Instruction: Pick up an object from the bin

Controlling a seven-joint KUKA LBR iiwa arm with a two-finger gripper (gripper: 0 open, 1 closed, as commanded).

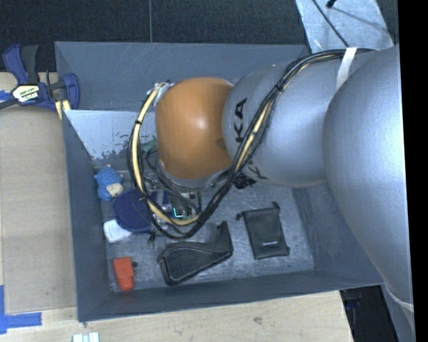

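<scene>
Grey metal bin (84, 209) under us, folks, sloped walls all round, and the big silver arm (318, 118) reaches in from the right and covers much of the floor. Its orange cover (190, 125) sits right over the middle, looped with cables (137, 146), and beneath it the gripper (174, 210) hangs low, left of centre. Open or closed? I cannot tell, that dome hides the working end, and nothing can be seen held in it. Nearest candidates: a black curved piece (193, 259) lying just on the near side of the gripper, and a dark blue lump (130, 210) just to its left, possibly touching it. A flat black pouch (266, 233) lies apart to the right. Smaller stuff crowds the left: a blue figure (109, 183) on the far side of the lump, a white piece (115, 231) tucked against the lump's near edge, an orange block (123, 273) in the near left corner. Here's the danger as I judge it: sitting between two things, a close could catch the edge of one only and let it slip on the lift. The soft-looking lump might drag the white piece along, and those low cables could snag the curved piece.
</scene>
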